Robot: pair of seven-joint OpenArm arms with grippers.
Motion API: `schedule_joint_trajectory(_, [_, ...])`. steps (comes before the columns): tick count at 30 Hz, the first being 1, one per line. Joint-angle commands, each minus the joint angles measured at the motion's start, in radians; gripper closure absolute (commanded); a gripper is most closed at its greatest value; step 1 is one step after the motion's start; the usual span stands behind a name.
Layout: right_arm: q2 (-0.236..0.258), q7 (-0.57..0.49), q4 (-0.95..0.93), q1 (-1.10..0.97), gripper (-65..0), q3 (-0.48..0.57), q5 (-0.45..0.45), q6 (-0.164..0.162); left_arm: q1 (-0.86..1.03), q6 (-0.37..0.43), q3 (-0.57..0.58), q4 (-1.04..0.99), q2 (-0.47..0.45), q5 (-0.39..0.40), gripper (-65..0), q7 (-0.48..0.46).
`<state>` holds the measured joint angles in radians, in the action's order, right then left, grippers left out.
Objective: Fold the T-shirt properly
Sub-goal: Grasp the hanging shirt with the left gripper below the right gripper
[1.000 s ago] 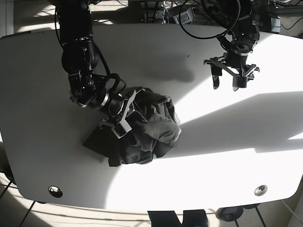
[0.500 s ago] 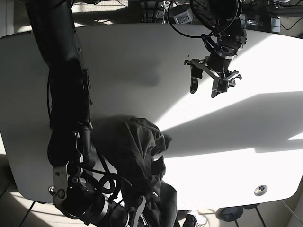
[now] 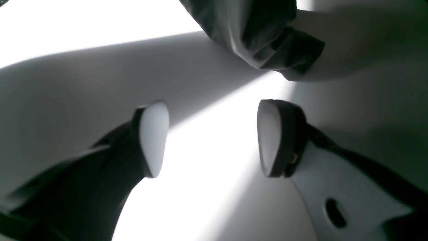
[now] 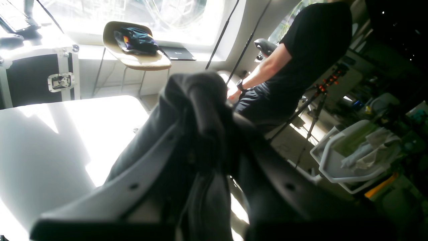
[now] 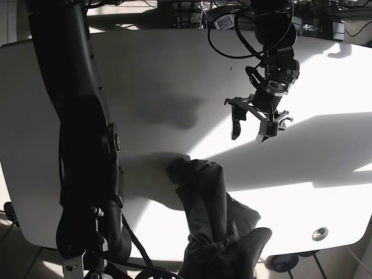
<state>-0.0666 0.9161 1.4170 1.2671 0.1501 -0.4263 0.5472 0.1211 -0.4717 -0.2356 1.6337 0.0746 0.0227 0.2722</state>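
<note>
The dark T-shirt (image 5: 210,215) hangs bunched and lifted, with one end trailing on the white table (image 5: 145,70) near its middle. My right gripper (image 4: 207,147) is shut on a fold of the T-shirt (image 4: 197,97) and holds it high above the table. In the base view that gripper is hidden at the bottom edge. My left gripper (image 5: 251,131) is open and empty, low over the table to the upper right of the shirt. In the left wrist view its fingers (image 3: 153,137) stand wide apart, with a shirt end (image 3: 264,40) just ahead.
A metal grommet (image 5: 319,233) sits near the table's front right corner. Past the table edge, the right wrist view shows a seated person (image 4: 301,60), a chair with a bag (image 4: 137,50), a tripod (image 4: 314,110) and a white basket (image 4: 354,157).
My right arm has raised the shirt off the table toward the camera, so it now hangs stretched. My left gripper has moved down and left, closer to the shirt, still open.
</note>
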Motion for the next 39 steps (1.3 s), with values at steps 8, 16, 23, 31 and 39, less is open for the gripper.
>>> schedule_joint_trajectory(8, [0.011,-0.032,0.009,0.038,-2.1,-0.004,-0.003,-0.006,-0.137,-0.005,0.064,-0.165,0.004,0.016,-37.9,-0.035])
schedule_joint_trajectory(16, [0.011,-0.032,0.009,0.038,-2.1,-0.004,-0.003,-0.006,-0.117,0.086,0.218,-0.293,0.006,0.015,-37.9,-0.256])
schedule_joint_trajectory(23, [0.011,-0.032,0.009,0.038,-2.1,-0.004,-0.003,-0.006,-0.205,0.333,0.331,-0.490,0.008,0.021,-37.9,-0.394])
schedule_joint_trajectory(31, [0.012,-0.032,0.009,0.029,-2.1,-0.004,-0.003,-0.003,-0.360,0.383,0.354,-0.751,0.077,0.023,-37.9,-0.522])
schedule_joint_trajectory(39, [0.032,-0.032,0.011,0.029,-2.2,-0.004,-0.003,-0.002,-0.412,0.385,0.348,-0.786,0.083,0.023,-20.3,-0.518])
